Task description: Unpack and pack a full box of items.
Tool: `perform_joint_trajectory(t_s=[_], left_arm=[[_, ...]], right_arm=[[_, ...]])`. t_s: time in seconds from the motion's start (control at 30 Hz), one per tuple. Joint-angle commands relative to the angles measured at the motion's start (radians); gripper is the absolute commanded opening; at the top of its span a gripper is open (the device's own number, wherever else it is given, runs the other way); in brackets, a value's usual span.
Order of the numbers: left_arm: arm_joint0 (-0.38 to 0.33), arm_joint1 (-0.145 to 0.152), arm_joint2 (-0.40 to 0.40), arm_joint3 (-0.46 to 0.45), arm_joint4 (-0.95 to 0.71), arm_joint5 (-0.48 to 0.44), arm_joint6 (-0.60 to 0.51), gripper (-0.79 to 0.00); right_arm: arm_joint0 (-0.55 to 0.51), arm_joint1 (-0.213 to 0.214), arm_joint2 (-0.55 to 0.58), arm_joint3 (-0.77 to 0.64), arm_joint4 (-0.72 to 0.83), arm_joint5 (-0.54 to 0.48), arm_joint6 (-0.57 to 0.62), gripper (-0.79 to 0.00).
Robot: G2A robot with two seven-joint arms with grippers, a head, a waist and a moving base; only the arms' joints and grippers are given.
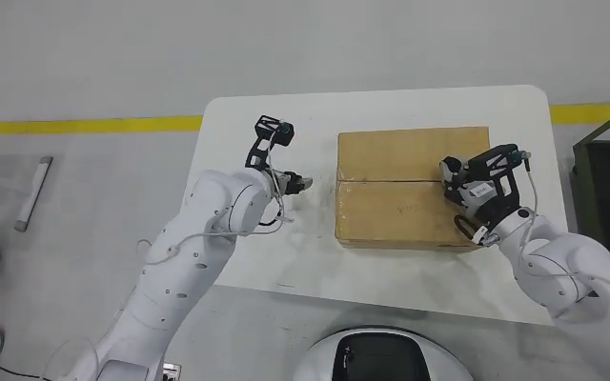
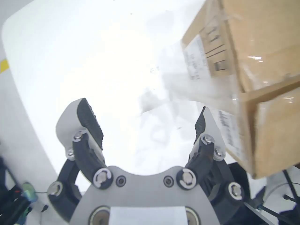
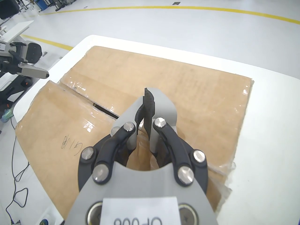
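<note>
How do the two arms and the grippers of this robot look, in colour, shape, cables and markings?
The left arm and right arm have rounded white shells, with thin cables at the wrists. The left gripper and right gripper each have a silver-grey plate, black links, shiny screws, grey fingers with black ribbed pads, and a white label.

arms [image 1: 191,257]: glossy white | left claw [image 2: 143,105]: black links, silver screws, ribbed pads [image 2: 90,120]

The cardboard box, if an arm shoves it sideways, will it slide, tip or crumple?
Probably slides, not tips: the cardboard box is broad, low and flat on the smooth table. Its top may give under pressure, since the seam gapes. Glossy tape could be slippery to grip.
</note>
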Motion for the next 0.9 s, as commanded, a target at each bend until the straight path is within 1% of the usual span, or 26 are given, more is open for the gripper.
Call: perform_joint_trajectory(t_s=[0.0,0.1,0.2,0.3,0.4,0.6,0.73,0.87], left_arm=[[0.018,0.004,0.021,-0.001,0.111,-0.031,-0.007,0.0],[0.051,0.004,0.034,-0.007,0.155,-0.061,0.023,0.0],[0.078,-0.001,0.05,0.001,0.156,-0.1,0.071,0.0],[0.089,-0.012,0.078,0.017,0.166,-0.135,0.116,0.0],[0.089,-0.026,0.098,0.04,0.162,-0.146,0.158,0.0],[0.071,-0.055,0.122,0.077,0.162,-0.148,0.212,0.0],[0.058,-0.07,0.117,0.088,0.168,-0.119,0.243,0.0],[0.061,-0.078,0.091,0.088,0.158,-0.094,0.285,0.0]], right_arm=[[-0.004,-0.002,0.004,-0.002,0.0,-0.002,0.003,-0.785],[-0.008,-0.005,0.01,-0.005,-0.001,-0.004,0.008,-0.785],[-0.011,-0.009,0.014,-0.007,0.0,-0.006,0.013,-0.785],[-0.014,-0.012,0.019,-0.008,0.001,-0.008,0.017,-0.785],[-0.017,-0.015,0.023,-0.01,-0.001,-0.008,0.02,-0.785],[-0.021,-0.021,0.03,-0.015,0.0,-0.011,0.029,-0.785],[-0.024,-0.026,0.03,-0.02,-0.005,-0.01,0.033,-0.785],[-0.024,-0.031,0.029,-0.023,-0.011,-0.011,0.035,-0.785]])
